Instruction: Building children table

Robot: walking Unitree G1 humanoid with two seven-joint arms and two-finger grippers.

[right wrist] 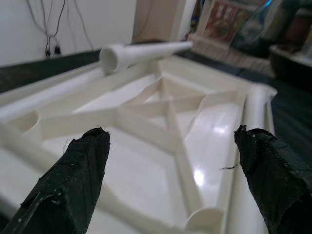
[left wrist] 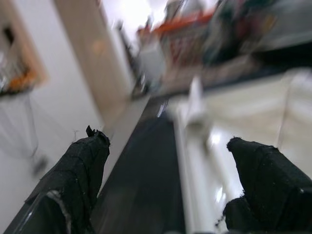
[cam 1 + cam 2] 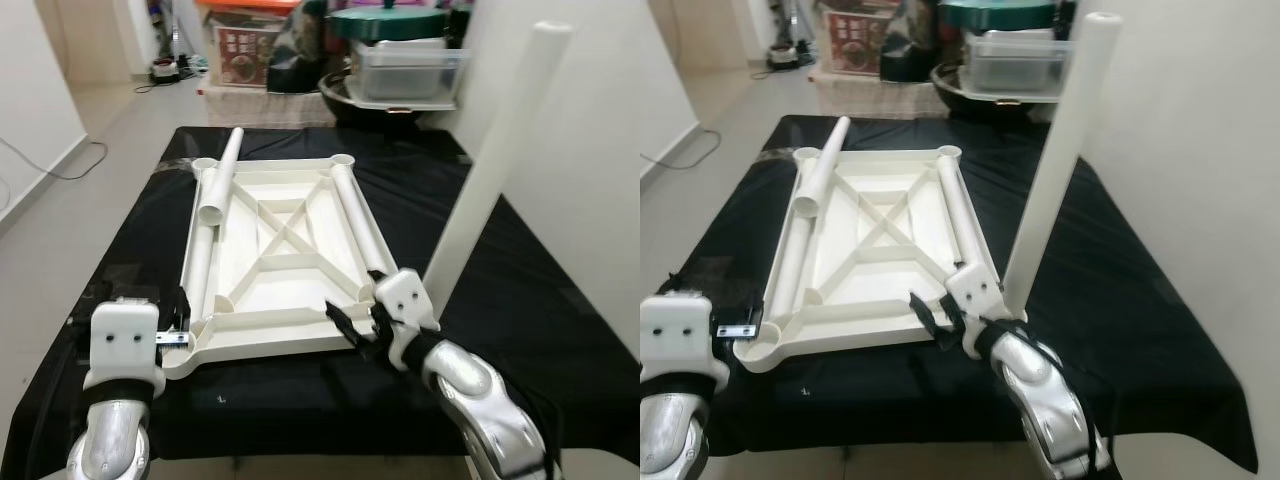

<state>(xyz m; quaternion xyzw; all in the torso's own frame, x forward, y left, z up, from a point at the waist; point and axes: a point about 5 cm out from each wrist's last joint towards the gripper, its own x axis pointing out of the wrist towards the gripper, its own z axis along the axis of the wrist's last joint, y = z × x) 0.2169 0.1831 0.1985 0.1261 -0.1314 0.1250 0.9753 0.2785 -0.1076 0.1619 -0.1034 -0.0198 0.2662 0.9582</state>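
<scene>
1. The black-covered table carries everything; the white tabletop panel lies on it upside down, ribs and corner sockets facing up.
2. One leg already stands upright at the panel's near right corner. Three more legs lie on the panel: one along its right edge, one along its left edge, and a shorter-looking one resting across the far left corner.
3. The right gripper sits at the panel's near edge, just beside the standing leg, fingers spread and holding nothing.
4. The left gripper is at the panel's near left corner, fingers apart and empty.
5. Judged step: one leg fitted, three to go. The next move likely calls for grasping a lying leg and seating it upright in an open socket
</scene>
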